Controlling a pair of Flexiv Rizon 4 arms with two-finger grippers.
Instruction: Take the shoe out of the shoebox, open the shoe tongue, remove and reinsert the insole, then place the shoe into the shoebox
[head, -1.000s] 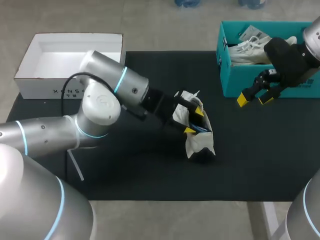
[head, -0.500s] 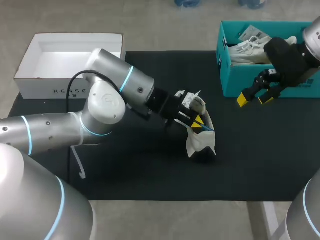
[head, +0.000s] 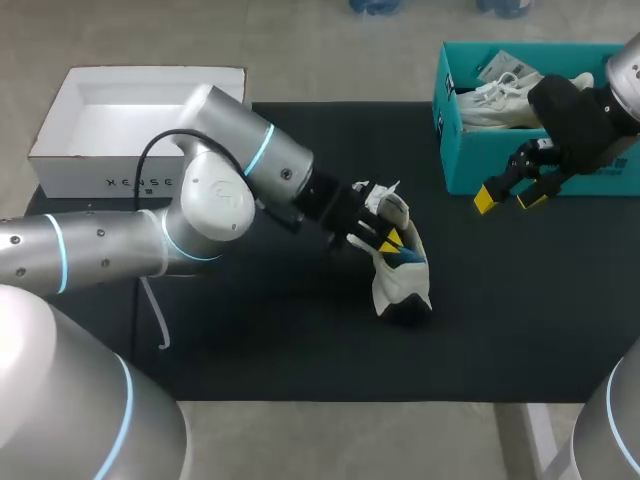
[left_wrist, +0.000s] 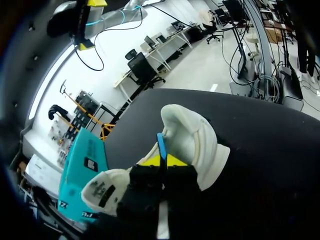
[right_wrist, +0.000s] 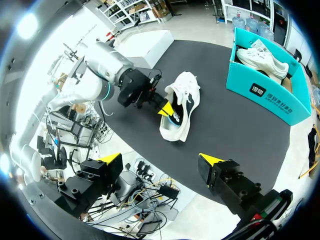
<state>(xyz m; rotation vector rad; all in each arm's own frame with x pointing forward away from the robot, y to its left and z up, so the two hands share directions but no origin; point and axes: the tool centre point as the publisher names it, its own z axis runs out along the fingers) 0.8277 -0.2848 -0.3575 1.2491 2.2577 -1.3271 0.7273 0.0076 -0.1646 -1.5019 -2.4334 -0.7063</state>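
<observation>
From the head camera, the white fabric sneaker (head: 400, 285) lay mid-table with open black mat (head: 250, 350) all round; the left gripper (head: 393, 242) had pushed further right into it. At the left wrist, it pinched the thin blue insole (left_wrist: 161, 147). At the right wrist, the right gripper (right_wrist: 161, 159) gaped wide, empty, near the teal cardboard shoebox (right_wrist: 260, 85).

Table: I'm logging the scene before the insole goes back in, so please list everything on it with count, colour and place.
shoe: 1, white, mid-mat, at the left jaws
insole: 1, blue, edge sticking out of the shoe
second shoe: 1, white, inside the shoebox
shoebox: 1, teal, far right
white box: 1, open, far left
mat: 1, black, under the shoe
left gripper: 1, yellow tips, jaws shut on the insole at the shoe's opening
right gripper: 1, yellow tips, jaws open and holding nothing, in front of the shoebox
</observation>
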